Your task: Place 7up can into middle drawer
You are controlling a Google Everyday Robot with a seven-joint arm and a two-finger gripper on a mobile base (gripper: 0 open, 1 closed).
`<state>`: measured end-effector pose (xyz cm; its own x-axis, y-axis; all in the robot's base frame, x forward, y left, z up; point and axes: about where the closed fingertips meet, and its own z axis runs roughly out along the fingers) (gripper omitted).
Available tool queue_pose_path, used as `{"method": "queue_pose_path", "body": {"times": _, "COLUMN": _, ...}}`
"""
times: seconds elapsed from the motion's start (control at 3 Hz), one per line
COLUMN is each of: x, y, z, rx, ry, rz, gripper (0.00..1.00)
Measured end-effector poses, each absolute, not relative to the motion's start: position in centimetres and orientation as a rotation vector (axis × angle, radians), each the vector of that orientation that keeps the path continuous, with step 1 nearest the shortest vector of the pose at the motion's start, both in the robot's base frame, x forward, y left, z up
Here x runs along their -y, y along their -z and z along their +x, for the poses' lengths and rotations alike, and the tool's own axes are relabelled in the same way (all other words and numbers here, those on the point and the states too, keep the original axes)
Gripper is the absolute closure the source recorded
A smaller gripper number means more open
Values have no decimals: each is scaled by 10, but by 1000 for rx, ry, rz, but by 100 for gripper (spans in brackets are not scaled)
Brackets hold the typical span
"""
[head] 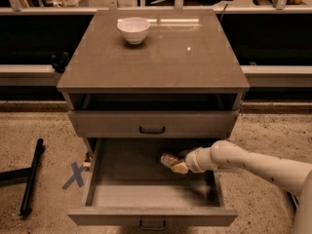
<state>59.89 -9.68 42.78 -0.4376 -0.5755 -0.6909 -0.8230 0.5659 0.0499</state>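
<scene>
Gripper [176,165] is down inside the open drawer and it is letting go of the can [168,159] at its tip, lying on a tilt with one silvery end pointing left. The can is over the right half of the drawer [141,196], toward the back, and from this angle I can't tell whether it is touching the smooth grey floor or riding just above it. By my reading this is the placing step, and a late one: the can is well inside the walls, so what's left is to finish letting go. The next move calls for opening the rest of the way, and a round can set down on its side may well roll, so doing it gently looks wise. After that the gripper needs to back out without clipping the right wall or the closed drawer front [152,123] just above. The white arm [253,165] comes in from the lower right, stretched nearly level over the drawer's right wall, wrist pointing left into the box. Further out, the cabinet top [156,57] carries a white bowl [133,29] near its back left. On the speckled floor to the left sit a blue tape cross [74,175] and a black bar [31,177].
</scene>
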Motion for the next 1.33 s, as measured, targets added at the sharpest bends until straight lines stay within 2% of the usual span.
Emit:
{"method": "queue_pose_path", "body": {"times": 0.33, "x": 97, "y": -425, "z": 604, "rx": -2158, "ry": -506, "rz": -1123, "gripper": 5}}
{"method": "queue_pose_path", "body": {"times": 0.67, "x": 98, "y": -427, "z": 606, "rx": -2152, "ry": -501, "rz": -1126, "gripper": 0}}
{"method": "queue_pose_path", "body": {"times": 1.0, "x": 119, "y": -445, "z": 596, "rx": -2139, "ry": -485, "rz": -1100, "gripper": 0}}
{"method": "queue_pose_path", "body": {"times": 1.33, "x": 160, "y": -483, "z": 556, "rx": -2116, "ry": -496, "rz": -1042, "gripper": 0}}
